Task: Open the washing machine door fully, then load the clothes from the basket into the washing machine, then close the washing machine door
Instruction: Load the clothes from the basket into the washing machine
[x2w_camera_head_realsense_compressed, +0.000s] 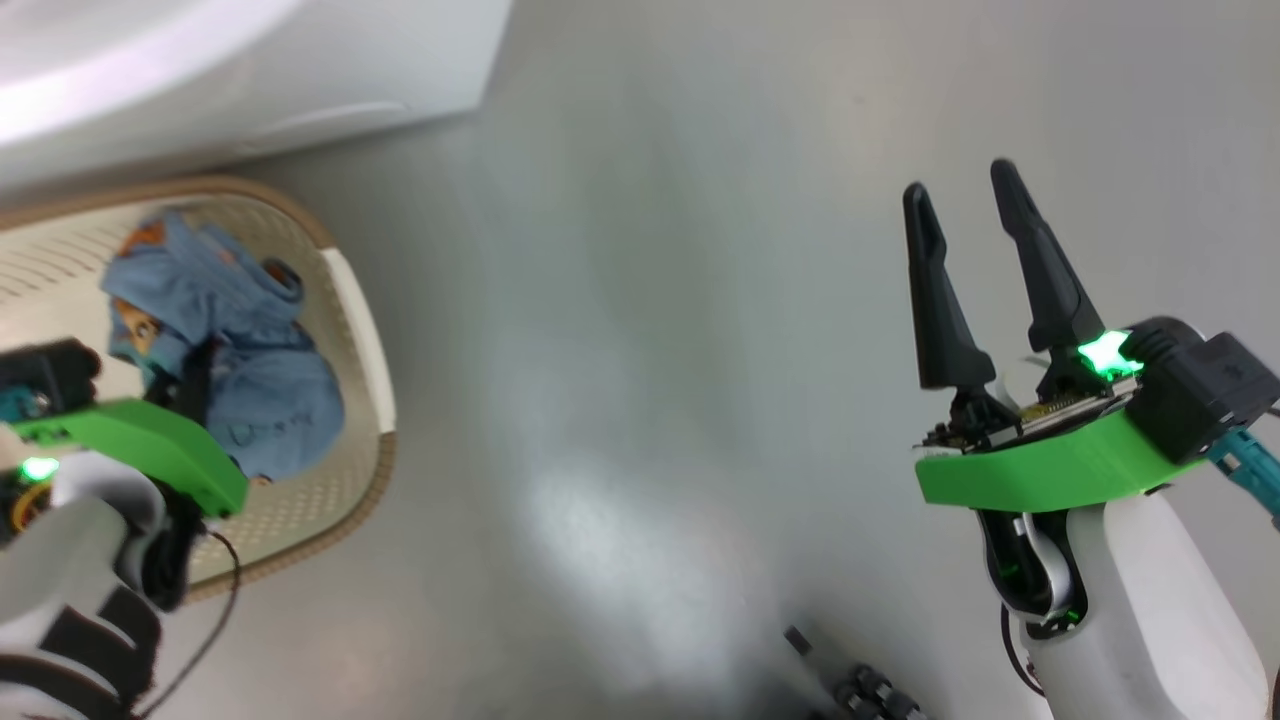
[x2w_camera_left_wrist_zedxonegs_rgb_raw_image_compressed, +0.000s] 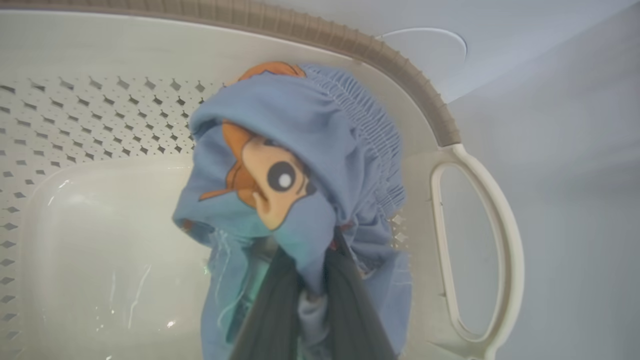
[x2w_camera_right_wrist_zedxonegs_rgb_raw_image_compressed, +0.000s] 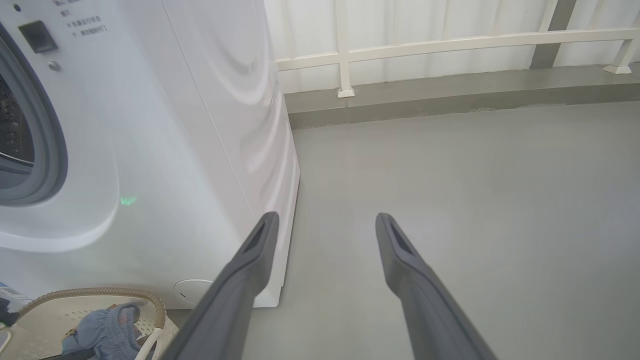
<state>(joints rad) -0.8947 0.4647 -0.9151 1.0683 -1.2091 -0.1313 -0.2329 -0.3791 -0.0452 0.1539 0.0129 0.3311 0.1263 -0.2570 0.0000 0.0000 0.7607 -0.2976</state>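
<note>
Left wrist view: left fingers (x2w_camera_left_wrist_zedxonegs_rgb_raw_image_compressed: 272, 310) pinch the clothes (x2w_camera_left_wrist_zedxonegs_rgb_raw_image_compressed: 300, 150), seemingly over the basket (x2w_camera_left_wrist_zedxonegs_rgb_raw_image_compressed: 100, 60); head view: right fingers (x2w_camera_head_realsense_compressed: 940, 300) wide

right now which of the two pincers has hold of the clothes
The left pincer: it is shut on the blue clothes in the basket. The right pincer stands open, holding nothing.

The left gripper (x2w_camera_head_realsense_compressed: 200, 368) seemingly pinches clothes (x2w_camera_head_realsense_compressed: 225, 295) inside the basket (x2w_camera_head_realsense_compressed: 366, 335); the right gripper (x2w_camera_head_realsense_compressed: 960, 185) gapes above floor (x2w_camera_head_realsense_compressed: 650, 350).
</note>
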